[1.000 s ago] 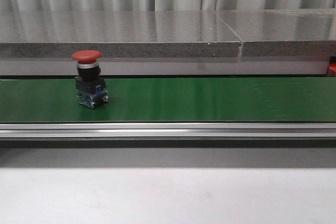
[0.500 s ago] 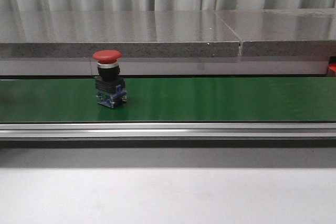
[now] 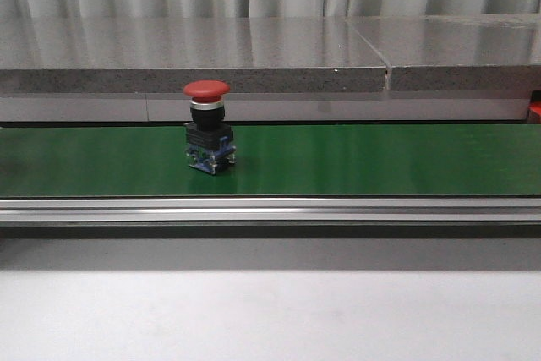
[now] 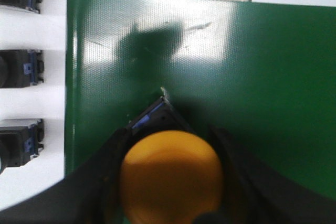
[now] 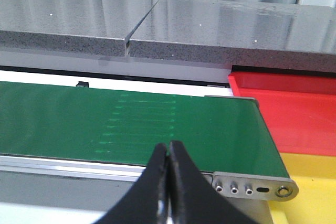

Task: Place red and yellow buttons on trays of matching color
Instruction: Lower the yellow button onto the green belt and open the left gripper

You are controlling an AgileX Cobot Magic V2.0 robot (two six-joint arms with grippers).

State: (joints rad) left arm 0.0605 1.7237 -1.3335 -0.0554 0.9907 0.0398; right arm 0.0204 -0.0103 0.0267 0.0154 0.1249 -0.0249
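A red button [image 3: 208, 128] with a red mushroom cap on a black and blue base stands upright on the green conveyor belt [image 3: 380, 158], left of centre in the front view. No gripper shows there. In the left wrist view my left gripper [image 4: 168, 132] is shut on a yellow button [image 4: 170, 177], its fingers [image 4: 102, 174] on both sides of the cap, over the belt [image 4: 262, 66] near its end. In the right wrist view my right gripper [image 5: 169, 148] is shut and empty over the belt's near edge. A red tray [image 5: 294, 111] and a yellow tray [image 5: 310, 182] lie past the belt's end.
A grey stone shelf [image 3: 254, 57] runs behind the belt and a metal rail [image 3: 270, 209] along its front. In the left wrist view three more button bases [image 4: 21, 69] lie on a white surface beside the belt's end. The belt's end roller plate [image 5: 252, 187] carries screws.
The red button has travelled to the right along the belt, from far left toward the centre. Nothing else in the front view has moved.
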